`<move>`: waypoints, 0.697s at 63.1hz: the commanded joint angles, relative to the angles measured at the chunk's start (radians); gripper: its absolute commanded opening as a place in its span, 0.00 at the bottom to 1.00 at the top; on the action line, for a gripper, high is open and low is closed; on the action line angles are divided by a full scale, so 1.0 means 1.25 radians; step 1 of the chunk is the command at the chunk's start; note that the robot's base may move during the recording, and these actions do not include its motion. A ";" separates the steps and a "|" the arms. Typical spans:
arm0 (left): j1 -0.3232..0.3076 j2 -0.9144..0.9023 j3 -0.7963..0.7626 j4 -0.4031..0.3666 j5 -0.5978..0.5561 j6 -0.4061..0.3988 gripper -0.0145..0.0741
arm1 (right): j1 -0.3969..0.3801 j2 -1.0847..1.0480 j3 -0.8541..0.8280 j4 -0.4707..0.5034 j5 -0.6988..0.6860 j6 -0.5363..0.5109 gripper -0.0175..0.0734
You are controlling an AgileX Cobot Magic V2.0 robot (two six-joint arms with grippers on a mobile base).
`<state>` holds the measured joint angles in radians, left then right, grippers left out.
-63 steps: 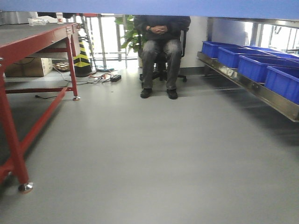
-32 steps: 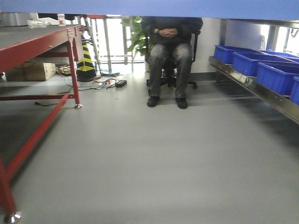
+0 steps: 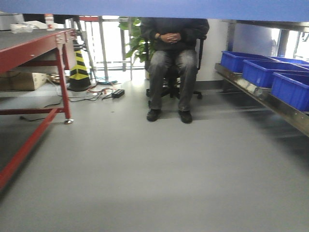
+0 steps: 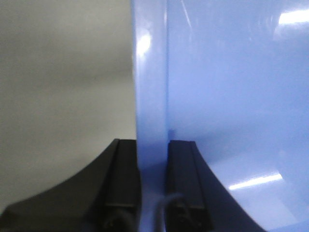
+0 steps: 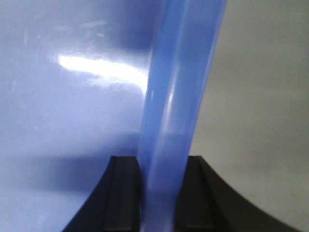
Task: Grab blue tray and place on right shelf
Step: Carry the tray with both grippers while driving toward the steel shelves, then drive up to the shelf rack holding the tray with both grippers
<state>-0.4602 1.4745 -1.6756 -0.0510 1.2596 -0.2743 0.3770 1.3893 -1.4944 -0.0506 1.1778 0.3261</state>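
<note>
Carrying step, it seems: jaws of left gripper [image 4: 153, 162] and right gripper [image 5: 161, 166] pinch the blue tray [image 3: 154, 8] by its rim; next, approach the right shelf [image 3: 270, 104], frame right.

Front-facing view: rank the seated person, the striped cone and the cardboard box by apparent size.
1. seated person, clearly largest.
2-3. striped cone and cardboard box look about alike; the box reaches the picture's left edge, so I won't rank them.

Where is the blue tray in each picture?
Front view: the tray is the blue band along the top edge.
Left wrist view: the tray fills the right side, rim pinched in the left gripper.
Right wrist view: the tray fills the left side, rim pinched in the right gripper.
Shared landmark: the grey floor.
</note>
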 commanded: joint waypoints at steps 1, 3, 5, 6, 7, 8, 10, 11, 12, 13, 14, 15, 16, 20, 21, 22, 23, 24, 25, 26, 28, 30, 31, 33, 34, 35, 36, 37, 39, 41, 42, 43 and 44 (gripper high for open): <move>-0.003 -0.033 -0.021 -0.005 0.062 0.016 0.11 | -0.006 -0.026 -0.024 -0.046 -0.020 -0.025 0.25; -0.003 -0.033 -0.021 -0.005 0.062 0.016 0.11 | -0.006 -0.026 -0.024 -0.046 -0.020 -0.025 0.25; -0.003 -0.033 -0.021 -0.005 0.062 0.016 0.11 | -0.006 -0.026 -0.024 -0.046 -0.020 -0.025 0.25; -0.003 -0.033 -0.021 -0.005 0.062 0.016 0.11 | -0.006 -0.026 -0.024 -0.046 -0.020 -0.025 0.25; -0.003 -0.033 -0.021 -0.005 0.062 0.016 0.11 | -0.006 -0.026 -0.024 -0.046 -0.020 -0.025 0.25; -0.003 -0.033 -0.021 -0.005 0.062 0.016 0.11 | -0.006 -0.026 -0.024 -0.046 -0.020 -0.025 0.25; -0.003 -0.033 -0.021 -0.005 0.062 0.016 0.11 | -0.006 -0.026 -0.024 -0.046 -0.020 -0.025 0.25; -0.003 -0.033 -0.021 -0.005 0.062 0.016 0.11 | -0.006 -0.026 -0.024 -0.046 -0.020 -0.025 0.25; -0.003 -0.033 -0.021 -0.005 0.062 0.016 0.11 | -0.006 -0.026 -0.024 -0.046 -0.020 -0.025 0.25; -0.003 -0.033 -0.021 -0.005 0.062 0.016 0.11 | -0.006 -0.026 -0.024 -0.046 -0.020 -0.025 0.25; -0.003 -0.033 -0.021 -0.005 0.062 0.016 0.11 | -0.006 -0.026 -0.024 -0.046 -0.020 -0.025 0.25; -0.003 -0.033 -0.021 -0.005 0.062 0.016 0.11 | -0.006 -0.026 -0.024 -0.046 -0.020 -0.025 0.25; -0.003 -0.033 -0.021 -0.005 0.062 0.016 0.11 | -0.006 -0.026 -0.024 -0.046 -0.020 -0.025 0.25; -0.003 -0.033 -0.021 -0.005 0.062 0.016 0.11 | -0.006 -0.026 -0.024 -0.046 -0.020 -0.025 0.25; -0.003 -0.033 -0.021 -0.005 0.062 0.016 0.11 | -0.006 -0.026 -0.024 -0.046 -0.020 -0.025 0.25; -0.003 -0.033 -0.021 -0.005 0.062 0.016 0.11 | -0.006 -0.026 -0.024 -0.046 -0.020 -0.025 0.25; -0.003 -0.033 -0.021 -0.005 0.062 0.016 0.11 | -0.006 -0.026 -0.024 -0.046 -0.020 -0.025 0.25; -0.003 -0.033 -0.021 -0.005 0.062 0.016 0.11 | -0.006 -0.026 -0.024 -0.046 -0.020 -0.025 0.25; -0.003 -0.033 -0.021 -0.005 0.062 0.016 0.11 | -0.006 -0.026 -0.024 -0.046 -0.020 -0.025 0.25; -0.003 -0.033 -0.021 -0.005 0.062 0.016 0.11 | -0.006 -0.026 -0.024 -0.046 -0.020 -0.025 0.25; -0.003 -0.033 -0.021 -0.005 0.062 0.016 0.11 | -0.006 -0.026 -0.024 -0.046 -0.020 -0.025 0.25; -0.003 -0.033 -0.021 -0.005 0.062 0.016 0.11 | -0.006 -0.026 -0.024 -0.046 -0.020 -0.025 0.25; -0.003 -0.033 -0.021 -0.005 0.062 0.016 0.11 | -0.006 -0.026 -0.024 -0.046 -0.020 -0.025 0.25; -0.003 -0.033 -0.021 -0.005 0.062 0.016 0.11 | -0.006 -0.026 -0.024 -0.046 -0.020 -0.025 0.25; -0.003 -0.033 -0.021 -0.005 0.062 0.016 0.11 | -0.006 -0.026 -0.024 -0.046 -0.020 -0.025 0.25; -0.003 -0.033 -0.021 -0.005 0.062 0.016 0.11 | -0.006 -0.026 -0.024 -0.046 -0.020 -0.025 0.25; -0.003 -0.033 -0.021 -0.005 0.062 0.016 0.11 | -0.006 -0.026 -0.024 -0.046 -0.020 -0.025 0.25; -0.003 -0.033 -0.021 -0.005 0.062 0.016 0.11 | -0.006 -0.026 -0.024 -0.046 -0.020 -0.025 0.25; -0.003 -0.033 -0.021 -0.005 0.062 0.016 0.11 | -0.006 -0.026 -0.024 -0.046 -0.020 -0.025 0.25; -0.003 -0.033 -0.021 -0.005 0.062 0.016 0.11 | -0.006 -0.026 -0.024 -0.046 -0.020 -0.025 0.25; -0.003 -0.033 -0.021 -0.005 0.062 0.016 0.11 | -0.006 -0.026 -0.024 -0.046 -0.020 -0.025 0.25; -0.003 -0.033 -0.021 -0.005 0.062 0.016 0.11 | -0.006 -0.026 -0.024 -0.046 -0.020 -0.025 0.25; -0.003 -0.033 -0.021 -0.005 0.062 0.016 0.11 | -0.006 -0.026 -0.024 -0.046 -0.020 -0.025 0.25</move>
<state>-0.4602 1.4745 -1.6756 -0.0570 1.2612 -0.2743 0.3770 1.3893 -1.4944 -0.0528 1.1778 0.3261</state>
